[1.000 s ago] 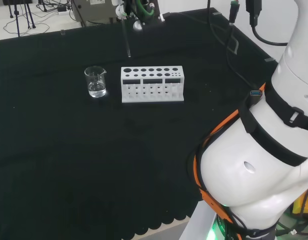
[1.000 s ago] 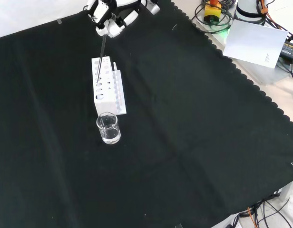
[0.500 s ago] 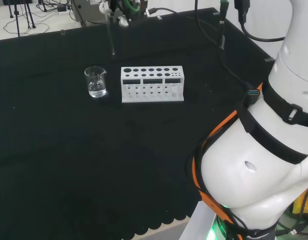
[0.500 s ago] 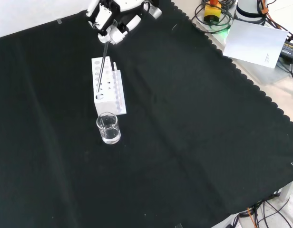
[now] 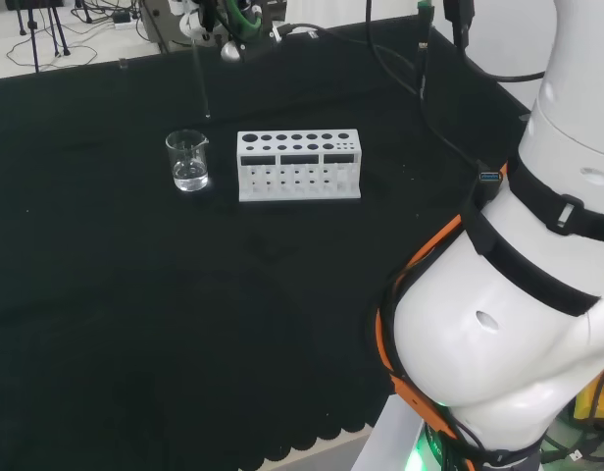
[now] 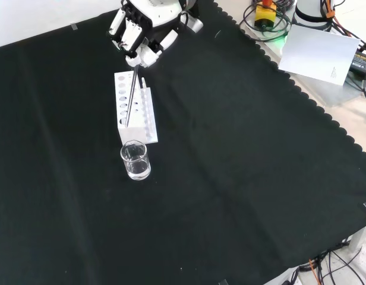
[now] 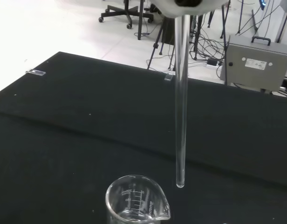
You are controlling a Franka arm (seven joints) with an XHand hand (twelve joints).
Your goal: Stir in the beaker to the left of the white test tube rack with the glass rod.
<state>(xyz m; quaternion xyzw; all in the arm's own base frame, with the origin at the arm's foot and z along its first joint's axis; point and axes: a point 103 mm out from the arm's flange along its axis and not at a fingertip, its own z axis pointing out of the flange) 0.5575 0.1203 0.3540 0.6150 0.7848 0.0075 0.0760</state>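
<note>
A small clear beaker point(image 5: 188, 162) point(image 6: 136, 160) point(image 7: 136, 200) with a little clear liquid stands on the black cloth, left of the white test tube rack point(image 5: 299, 165) point(image 6: 134, 116) in the head view. The hand point(image 6: 139, 35) point(image 5: 212, 14) is shut on a thin glass rod point(image 6: 131, 98) point(image 5: 199, 83) point(image 7: 181, 102), which hangs nearly upright. In the head view the rod's lower tip is in the air, a little above and beyond the beaker. In the wrist view the tip hangs just past the beaker's rim, outside it.
The arm's big white links point(image 5: 518, 285) stand at the right of the head view. Cables and a grey box point(image 7: 257, 63) lie beyond the cloth's far edge. A white sheet point(image 6: 319, 50) and cables lie off the cloth at the front view's upper right.
The hand with the rod has moved left in the head view, from over the rack's left end towards the beaker. In the front view it has come nearer.
</note>
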